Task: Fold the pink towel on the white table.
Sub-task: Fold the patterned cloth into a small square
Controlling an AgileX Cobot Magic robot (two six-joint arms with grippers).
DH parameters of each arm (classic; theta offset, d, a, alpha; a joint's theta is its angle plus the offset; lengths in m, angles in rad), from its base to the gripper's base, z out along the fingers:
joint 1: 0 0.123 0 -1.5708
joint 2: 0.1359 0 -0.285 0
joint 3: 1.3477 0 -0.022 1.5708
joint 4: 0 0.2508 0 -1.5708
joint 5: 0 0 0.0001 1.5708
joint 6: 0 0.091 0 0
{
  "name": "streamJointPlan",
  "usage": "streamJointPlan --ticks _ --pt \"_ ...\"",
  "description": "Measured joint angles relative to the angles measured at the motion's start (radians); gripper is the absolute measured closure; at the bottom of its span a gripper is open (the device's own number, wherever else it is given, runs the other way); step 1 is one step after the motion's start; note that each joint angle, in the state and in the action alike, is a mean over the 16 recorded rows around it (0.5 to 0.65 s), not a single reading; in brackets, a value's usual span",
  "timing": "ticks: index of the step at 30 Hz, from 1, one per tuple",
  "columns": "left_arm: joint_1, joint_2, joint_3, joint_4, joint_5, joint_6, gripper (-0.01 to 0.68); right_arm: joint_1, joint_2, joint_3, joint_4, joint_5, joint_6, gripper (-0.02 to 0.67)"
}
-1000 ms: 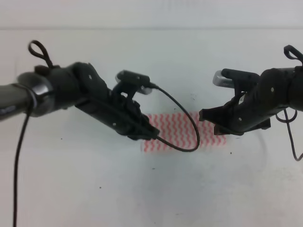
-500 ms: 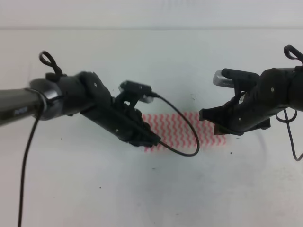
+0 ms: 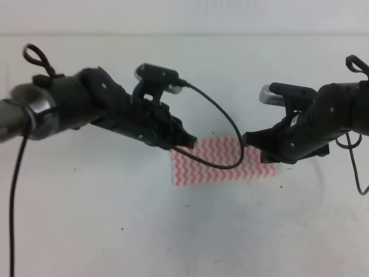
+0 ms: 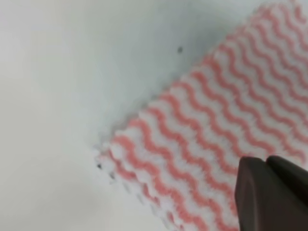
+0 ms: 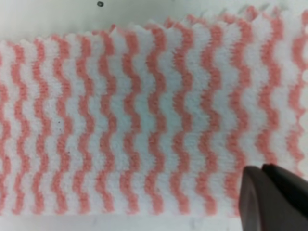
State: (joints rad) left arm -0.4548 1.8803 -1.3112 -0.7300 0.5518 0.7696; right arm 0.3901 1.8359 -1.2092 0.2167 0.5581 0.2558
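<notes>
1. Towel position: the pink towel [image 3: 222, 161] lies flat on the white table [image 3: 173, 231] near the middle of the exterior high view, as a short wide band, with both arms at its ends.

2. The left gripper [image 3: 187, 140] hangs at the towel's upper left corner. Its wrist camera looks down on that corner of the cloth [image 4: 202, 144], where the scalloped edge seems to show more than one layer, and only a dark finger tip [image 4: 272, 195] enters from the lower right. Whether the jaws stand apart or together cannot be told from these views, and no cloth is seen between them.

3. The right gripper [image 3: 249, 139] sits over the towel's right end. Its wrist view is filled by the striped cloth [image 5: 134, 120] lying smooth, with one dark finger tip [image 5: 272, 197] at the lower right. Here too the jaw state cannot be told, and nothing appears to be held.

4. Step in hand, as a judgement: the narrow band and the layered left edge suggest at least one fold is already made, and the arms are placed for another grasp or a check.

5. The next move probably calls for pinching every layer at one short end, lifting only slightly, and carrying that end across to meet the other with edges aligned.

6. The loose black cable [image 3: 222, 135] of the left arm loops over the towel and could drag it.
</notes>
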Motion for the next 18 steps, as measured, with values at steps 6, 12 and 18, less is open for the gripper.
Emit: streamJointPlan --ticks 6,12,18 --pt "0.0 0.054 0.0 -0.067 -0.007 0.045 0.678 0.0 0.002 0.0 -0.001 0.008 0.0 0.61" --pt "0.0 0.098 0.001 -0.119 -0.005 0.091 0.677 0.0 0.013 0.0 0.003 0.026 0.0 0.573" --pt "0.0 0.119 0.001 -0.126 -0.001 0.104 0.678 0.0 0.037 0.0 0.007 0.044 0.0 0.56"
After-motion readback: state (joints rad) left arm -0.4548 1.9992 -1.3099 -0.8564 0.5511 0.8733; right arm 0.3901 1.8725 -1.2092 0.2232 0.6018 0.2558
